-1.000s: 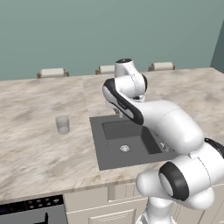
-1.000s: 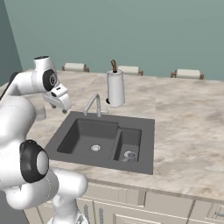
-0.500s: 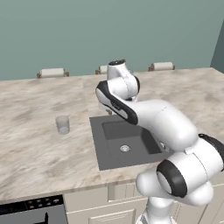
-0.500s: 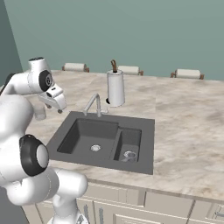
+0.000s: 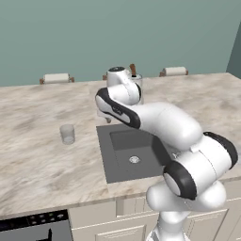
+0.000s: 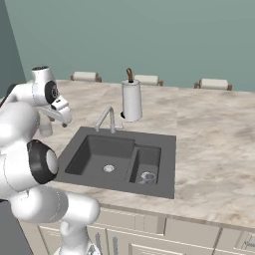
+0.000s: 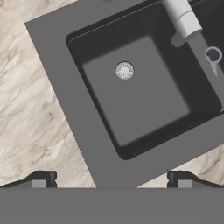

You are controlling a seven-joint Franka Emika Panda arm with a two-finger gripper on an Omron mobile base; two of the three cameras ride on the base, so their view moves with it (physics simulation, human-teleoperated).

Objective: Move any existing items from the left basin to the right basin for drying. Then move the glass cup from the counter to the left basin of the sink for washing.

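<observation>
The glass cup [image 5: 68, 134] stands upright on the counter [image 5: 37, 164], left of the sink [image 5: 109, 162]. My gripper [image 5: 107, 117] hangs open and empty above the sink's left rim, to the right of the cup and apart from it. In the hand view the gripper [image 7: 111, 180] looks down on the left basin [image 7: 144, 100], where nothing but the silver drain [image 7: 124, 70] lies. In the right base view a low round grey item [image 6: 147, 176] lies in the right basin [image 6: 149, 158], beside the left basin [image 6: 99, 152].
A slim silver tap [image 6: 106, 119] rises at the sink's back rim. The tall steel canister [image 6: 132, 101] with a brown stick stands just behind it. Rolled cloths [image 5: 56, 77] lie along the counter's far edge. Broad marbled worktop spreads to both sides.
The arm has swung left, carrying the hand from over the sink toward its left rim and nearer the cup. The jaws stayed open.
</observation>
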